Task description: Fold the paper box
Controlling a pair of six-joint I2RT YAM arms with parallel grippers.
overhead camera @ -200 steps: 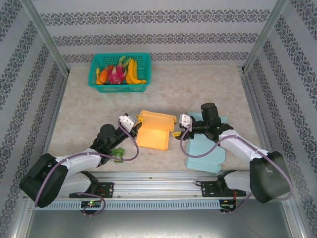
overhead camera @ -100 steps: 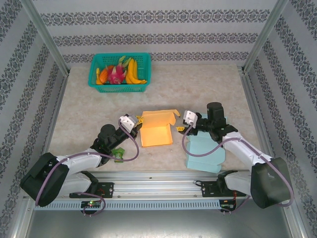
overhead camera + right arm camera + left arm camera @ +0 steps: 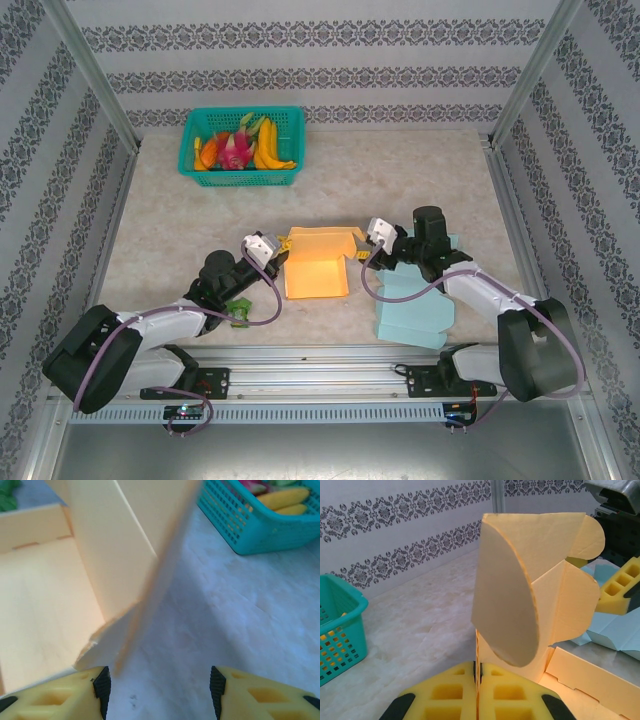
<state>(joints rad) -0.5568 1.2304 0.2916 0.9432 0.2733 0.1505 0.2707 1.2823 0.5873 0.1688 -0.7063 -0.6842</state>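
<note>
At the far left of the worktop (image 3: pixel 400 170), a teal basket (image 3: pixel 240 178) of fruit is seen, well apart from the work. Nearer the front, the left hand (image 3: pixel 280 243) is closed tight on the left edge of the orange paper box (image 3: pixel 315 272). From its wrist camera the yellow pads (image 3: pixel 445 697) are seen pressed together, with a thin rounded flap (image 3: pixel 505 605) pinched between them and standing upright.

The box lies in the middle of the worktop, between the two hands, with its base flat and its back wall and side flaps raised. To its right, the right hand (image 3: pixel 362 250) is held about half open, its pads (image 3: pixel 50 695) set either side of the box's right flap. Nothing is gripped there, though the flap's lower corner is just beside one pad. Under the right arm a light blue card sheet (image 3: pixel 415 315) is spread flat.

The box is judged to be light, thin and easily creased, and likely to slide if pushed while unheld. It is best taken by the flap edges near the scored folds, with gentle pressure.
</note>
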